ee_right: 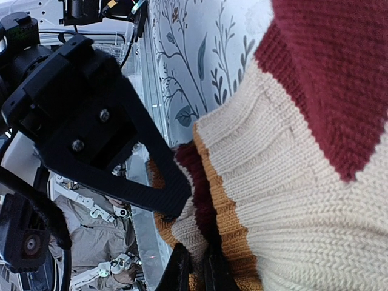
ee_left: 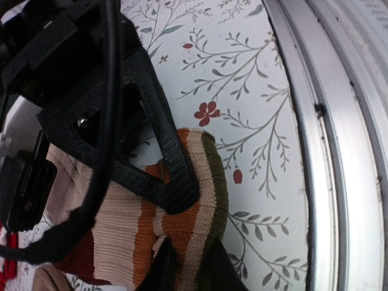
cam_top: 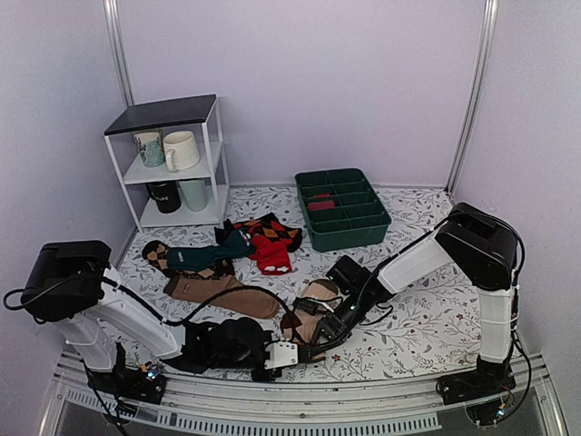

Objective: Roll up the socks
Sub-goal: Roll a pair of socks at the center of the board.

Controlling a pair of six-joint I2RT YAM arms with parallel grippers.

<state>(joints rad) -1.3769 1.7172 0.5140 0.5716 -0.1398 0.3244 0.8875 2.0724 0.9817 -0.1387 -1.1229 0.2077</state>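
Top external view shows the socks [cam_top: 315, 295] as a small beige and maroon bundle near the front edge of the flowered table [cam_top: 427, 318]. Both arms meet over the bundle and cover most of it, so its full length cannot be made out there. The left gripper [ee_left: 176, 225] is closed on a fold of the striped foot. In the left wrist view one black finger [ee_left: 176, 182] of the right gripper presses on the orange, cream and olive stripes, and the left gripper's own two fingers come up from below, cut off by the bottom edge. The right gripper [ee_right: 180, 229] is likewise pinched shut on the socks, a finger of the left gripper bearing on the orange and maroon stripes and its own two fingers cropped at the bottom edge. Cream and maroon knit fills the right of that view and runs out of frame. Behind the bundle lie a plain brown sock [cam_top: 227, 295], a teal sock [cam_top: 204, 259], red argyle socks [cam_top: 270, 238] and a green tray [cam_top: 349, 241] whose contents are too small to tell. A white shelf [cam_top: 163, 113] at back left holds mugs [cam_top: 180, 150].
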